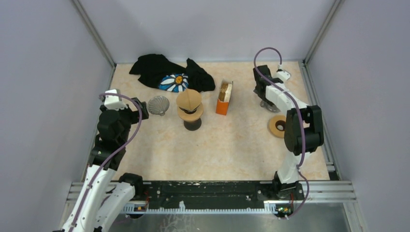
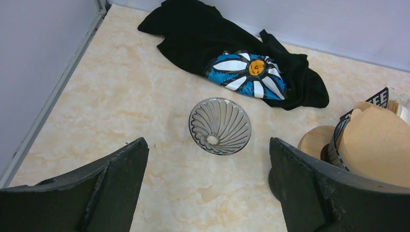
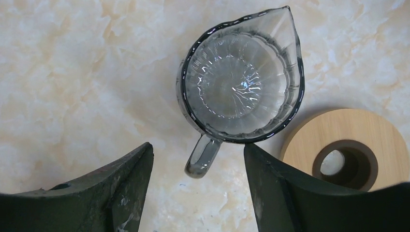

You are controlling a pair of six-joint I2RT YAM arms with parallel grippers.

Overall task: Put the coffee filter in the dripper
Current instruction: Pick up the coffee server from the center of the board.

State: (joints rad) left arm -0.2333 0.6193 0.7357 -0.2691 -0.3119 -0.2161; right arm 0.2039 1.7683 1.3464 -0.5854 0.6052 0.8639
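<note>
Left wrist view shows the left gripper [image 2: 208,145] spread wide and empty before the glass dripper [image 2: 220,125], while the right gripper [image 3: 198,150] gapes empty above a glass pitcher [image 3: 241,82].

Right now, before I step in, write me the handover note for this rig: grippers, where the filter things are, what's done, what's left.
Left gripper: open, empty, above the glass dripper, which holds no filter.
Right gripper: open, empty, over the glass pitcher, beside a wooden ring.
Filters: spare ones stand in the orange box. One brown filter appears seated in the second dripper, on the black stand.
Done: seemingly that filter.
Left: confirm that it sits properly.
</note>
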